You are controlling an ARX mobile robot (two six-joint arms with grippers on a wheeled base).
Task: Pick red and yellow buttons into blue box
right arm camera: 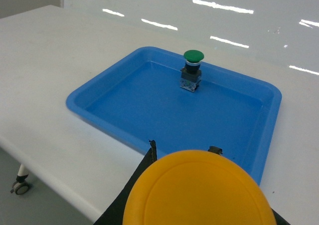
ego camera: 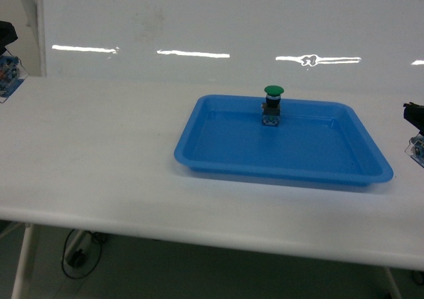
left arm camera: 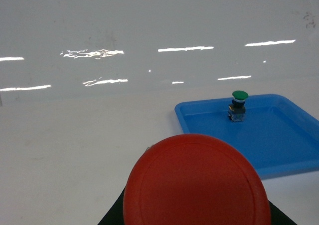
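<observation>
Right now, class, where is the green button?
The green button stands upright inside the shallow blue tray, close to its far wall, right of centre in the head view. Both wrist views show it there too.

White tabletop [ego camera: 99,153], shallow blue tray [ego camera: 218,160] right of centre, green-capped push-button switch [ego camera: 273,105] upright inside near the far wall, arm parts at both edges — left [ego camera: 8,63], right [ego camera: 416,136] — fingers indistinct, cable [ego camera: 79,252] on floor below

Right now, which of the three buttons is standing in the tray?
The green button, upright near the tray's far wall. The red button and the yellow button sit close under the wrist cameras.
</observation>
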